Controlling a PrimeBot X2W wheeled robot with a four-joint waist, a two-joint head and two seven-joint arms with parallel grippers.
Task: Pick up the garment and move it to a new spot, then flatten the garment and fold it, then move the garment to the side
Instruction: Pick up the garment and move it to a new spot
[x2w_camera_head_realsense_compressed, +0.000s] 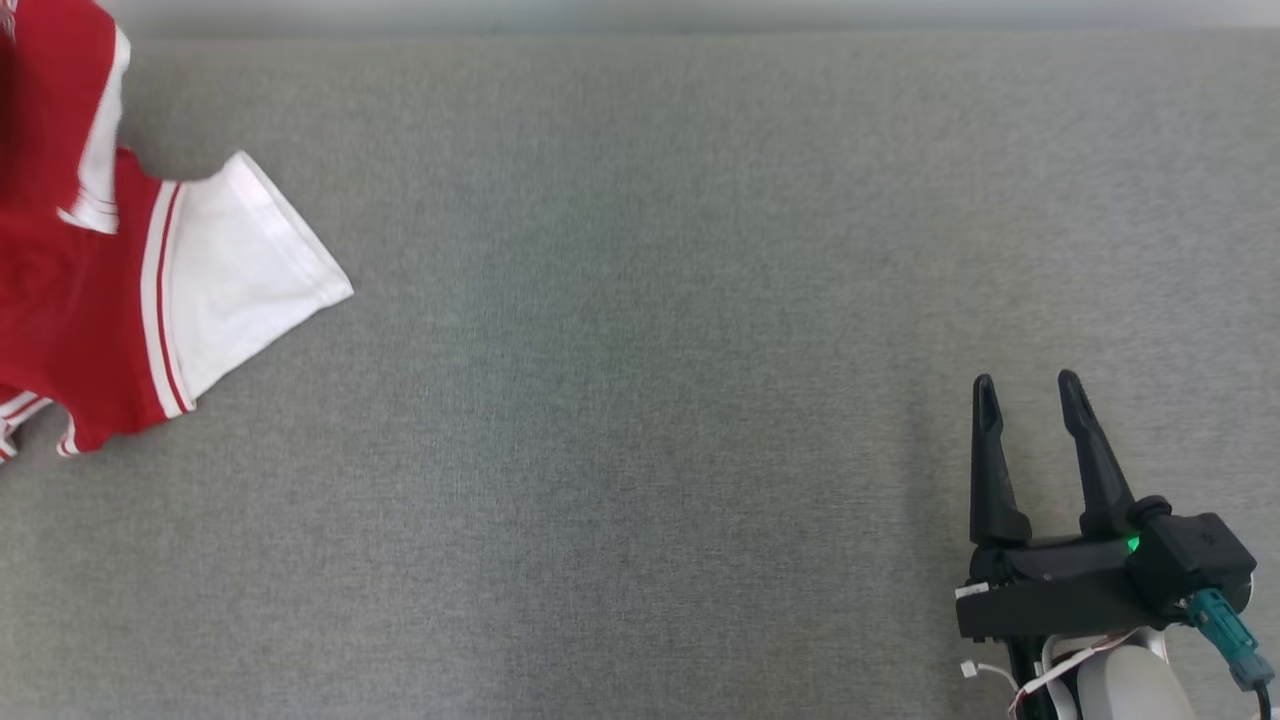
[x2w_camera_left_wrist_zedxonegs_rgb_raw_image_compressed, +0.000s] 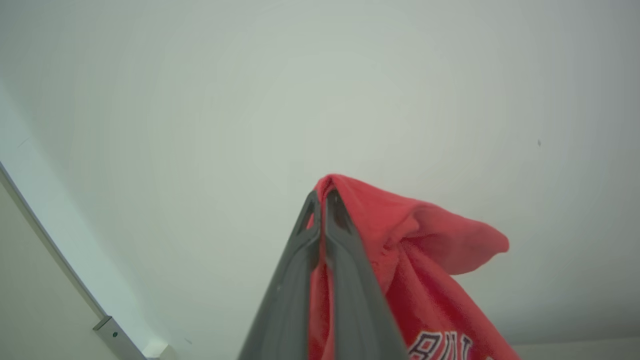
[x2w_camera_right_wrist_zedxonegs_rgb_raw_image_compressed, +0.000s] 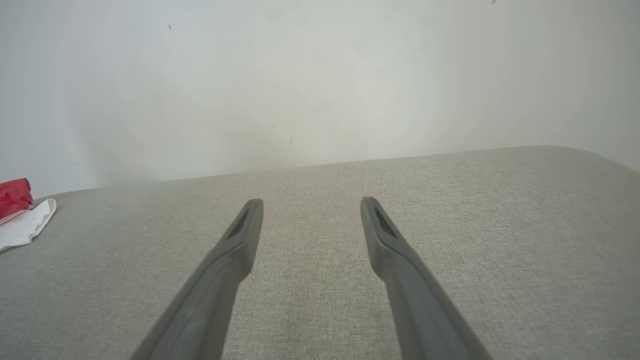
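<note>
Garment, a red sports shirt with white sleeves and thin red and white stripes, is at the far left side of the grey cloth surface in the head view. One white sleeve spreads flat on the grey surface and points toward its middle. The rest of the shirt goes out of the picture at the left edge, so I cannot tell how much of it rests on the surface.

In the left wrist view, the left gripper has its two dark fingers pressed together, with a fold of the red cloth pinched between the tips. The cloth goes over the fingertips and hangs down at their right side. Part of some white letters with dark outline shows low on it. Behind it is a pale wall.

The right gripper is over the near right part of the grey surface, well apart from the shirt. Its fingers are spread wide and hold nothing. A small green light glows on its body. The right wrist view shows the shirt as a small red and white piece at the left end of the surface.
</note>
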